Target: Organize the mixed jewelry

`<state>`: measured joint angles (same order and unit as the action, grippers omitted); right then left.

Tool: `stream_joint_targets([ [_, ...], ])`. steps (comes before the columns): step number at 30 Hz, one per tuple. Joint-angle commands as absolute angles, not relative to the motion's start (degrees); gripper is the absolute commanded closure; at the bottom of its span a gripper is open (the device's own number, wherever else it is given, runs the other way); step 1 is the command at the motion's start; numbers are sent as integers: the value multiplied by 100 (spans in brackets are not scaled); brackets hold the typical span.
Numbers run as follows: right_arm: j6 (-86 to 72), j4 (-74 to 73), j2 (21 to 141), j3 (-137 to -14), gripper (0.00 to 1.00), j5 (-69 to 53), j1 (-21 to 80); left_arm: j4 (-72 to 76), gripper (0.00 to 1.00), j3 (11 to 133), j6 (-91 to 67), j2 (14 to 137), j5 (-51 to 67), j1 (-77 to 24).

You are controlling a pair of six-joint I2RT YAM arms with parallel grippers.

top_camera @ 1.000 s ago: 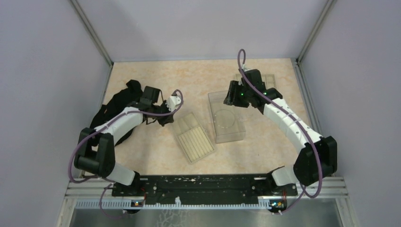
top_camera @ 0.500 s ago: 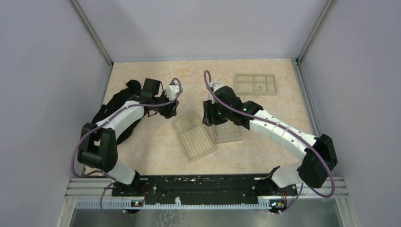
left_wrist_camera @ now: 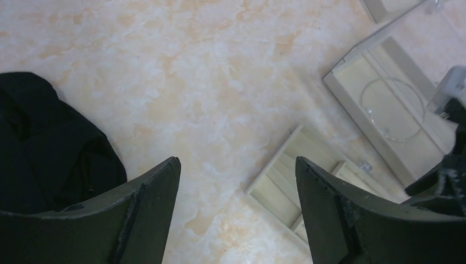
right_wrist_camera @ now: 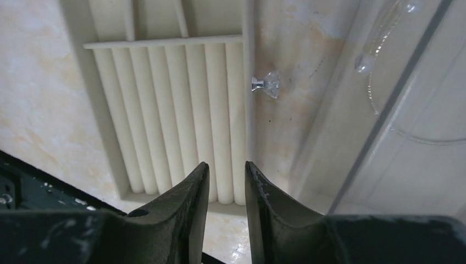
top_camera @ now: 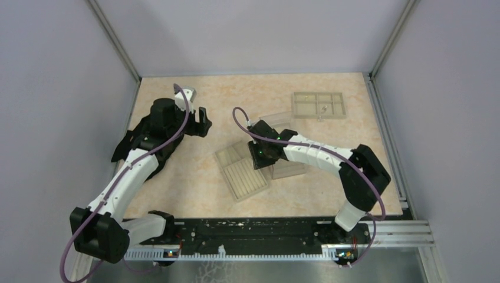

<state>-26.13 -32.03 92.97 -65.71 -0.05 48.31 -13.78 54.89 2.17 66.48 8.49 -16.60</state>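
A thin silver wire hoop (left_wrist_camera: pixel 393 110) lies inside the clear plastic box (top_camera: pixel 290 170); the right wrist view shows part of the hoop (right_wrist_camera: pixel 409 135) too. A tiny crystal knob is fixed to the side of the ridged tray (right_wrist_camera: pixel 181 110), facing the box. My right gripper (right_wrist_camera: pixel 226 165) hovers over the tray's near edge, jaws a narrow gap apart with nothing between them. My left gripper (left_wrist_camera: pixel 236 159) hangs wide open and empty over bare table, left of the tray (top_camera: pixel 242 174). One small piece (top_camera: pixel 324 108) sits in the compartmented tray (top_camera: pixel 318 115).
A black cloth (left_wrist_camera: pixel 49 148) lies at the left, under my left arm (top_camera: pixel 138 162). The clear box's far end shows behind my right arm. Grey walls enclose the table on three sides.
My left gripper opened and pulled back to the left, away from the ridged tray. My right arm swung from over the clear box to the ridged tray, its jaws narrowing.
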Motion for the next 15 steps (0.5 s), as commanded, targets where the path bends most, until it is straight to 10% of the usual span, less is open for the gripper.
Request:
stream_joint_targets([
  [1, -2687, -3386, 9595, -6868, 72, 435, 4910, -1340, 16, 5365, -979, 6530, 380, -1621],
  [15, -2875, -3123, 10130, -6750, 80, 345, 4913, -1749, 16, 5616, -1269, 7011, 806, -1619],
])
